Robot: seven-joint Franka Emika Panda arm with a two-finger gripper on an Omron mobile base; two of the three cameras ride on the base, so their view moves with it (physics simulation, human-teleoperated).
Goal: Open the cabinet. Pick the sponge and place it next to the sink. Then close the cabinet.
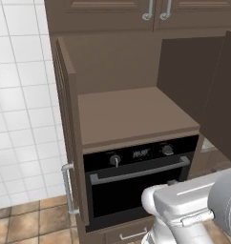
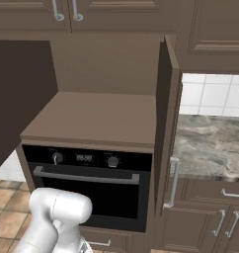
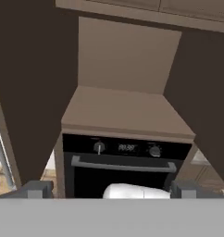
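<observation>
The cabinet stands open, and its brown shelf lies bare. Its left door is swung out edge-on, with the long silver handle low on it. The right door is swung out too, its handle facing the counter. My gripper hangs in front of the cabinet, higher than the shelf, and is open wide with nothing between its fingertips. The sponge and the sink are out of view.
A black oven sits under the shelf, with a drawer below it. Upper doors with short curved handles hang above. A white tiled wall is on the left. A marble counter over lower doors is on the right.
</observation>
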